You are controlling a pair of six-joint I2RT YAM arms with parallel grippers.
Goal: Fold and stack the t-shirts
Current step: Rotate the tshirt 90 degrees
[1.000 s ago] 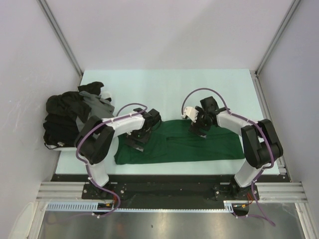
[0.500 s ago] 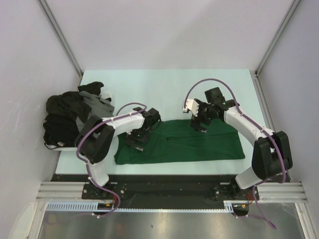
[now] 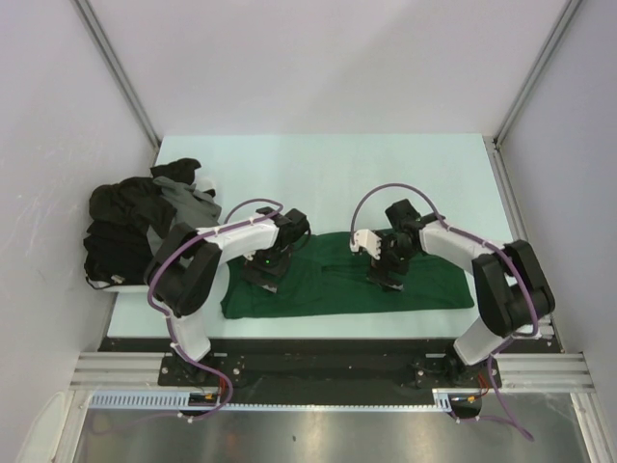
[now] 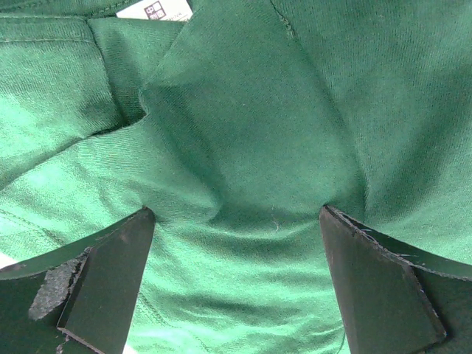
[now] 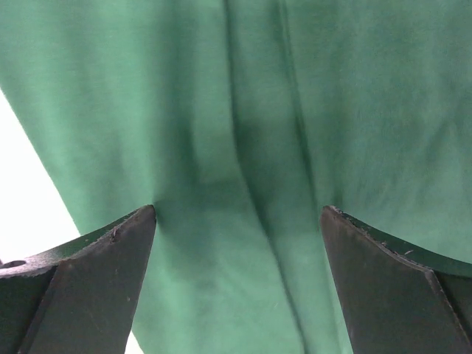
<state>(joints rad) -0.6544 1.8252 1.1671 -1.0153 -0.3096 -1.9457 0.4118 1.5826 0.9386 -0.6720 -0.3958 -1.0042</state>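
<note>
A dark green t-shirt (image 3: 337, 280) lies folded into a long strip across the near part of the table. My left gripper (image 3: 265, 270) is open, its fingers pressed down on the shirt's left part (image 4: 243, 147); the white neck label (image 4: 155, 9) shows at the top edge of the left wrist view. My right gripper (image 3: 388, 272) is open, low over the shirt's right half (image 5: 243, 133), fingers touching the cloth near its edge. Black and dark grey t-shirts (image 3: 135, 222) lie in a heap at the table's left edge.
The pale table (image 3: 328, 174) stretches behind the shirt to the back wall. Grey side walls stand close on the left and right. A strip of bare table shows in the right wrist view (image 5: 29, 192) beside the shirt's edge.
My right gripper has come nearer, from the shirt's far edge onto its middle right. The left gripper has stayed in place on the shirt.
</note>
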